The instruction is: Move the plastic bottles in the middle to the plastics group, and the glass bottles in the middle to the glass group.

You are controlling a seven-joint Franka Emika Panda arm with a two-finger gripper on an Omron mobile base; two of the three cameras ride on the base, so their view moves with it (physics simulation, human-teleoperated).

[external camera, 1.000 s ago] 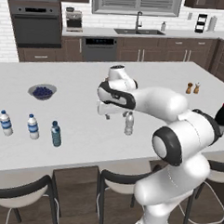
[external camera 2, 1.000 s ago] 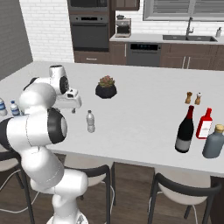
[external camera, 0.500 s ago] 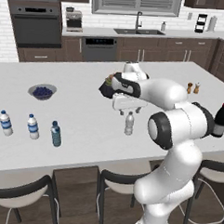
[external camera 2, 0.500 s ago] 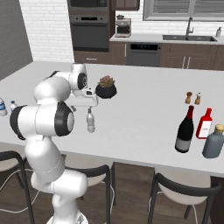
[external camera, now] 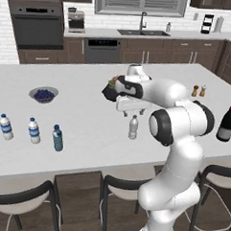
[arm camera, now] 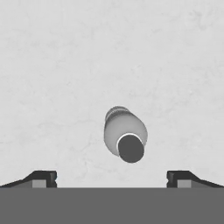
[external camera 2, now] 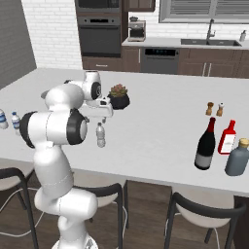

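Note:
A clear greyish plastic bottle [external camera: 133, 127] [external camera 2: 100, 135] stands upright in the middle of the island. My gripper [external camera: 132, 111] [external camera 2: 99, 118] hangs just above it, open and holding nothing. In the hand view I look down on the bottle [arm camera: 124, 133], and my gripper [arm camera: 111, 179] has its fingertips [arm camera: 41, 178] spread wide on either side. The teal bottle [external camera: 57, 138] stands beside the two blue-labelled water bottles [external camera: 34, 130] [external camera: 5, 127] at the left. The dark wine bottle [external camera: 228, 121] [external camera 2: 205, 145] stands at the right, next to the red bottle [external camera 2: 227, 137].
A potted plant [external camera: 111, 88] [external camera 2: 118, 96] sits just behind my hand. A bowl of blueberries [external camera: 43, 94] is at the left, two shakers [external camera 2: 209, 108] at the right rear, and a grey jug-like bottle [external camera 2: 238, 158] near the front edge. Stools line the near side.
My arm has swung to the right, bringing the hand from off to the side to right over the greyish bottle. The jaws stayed open. No bottle has moved.

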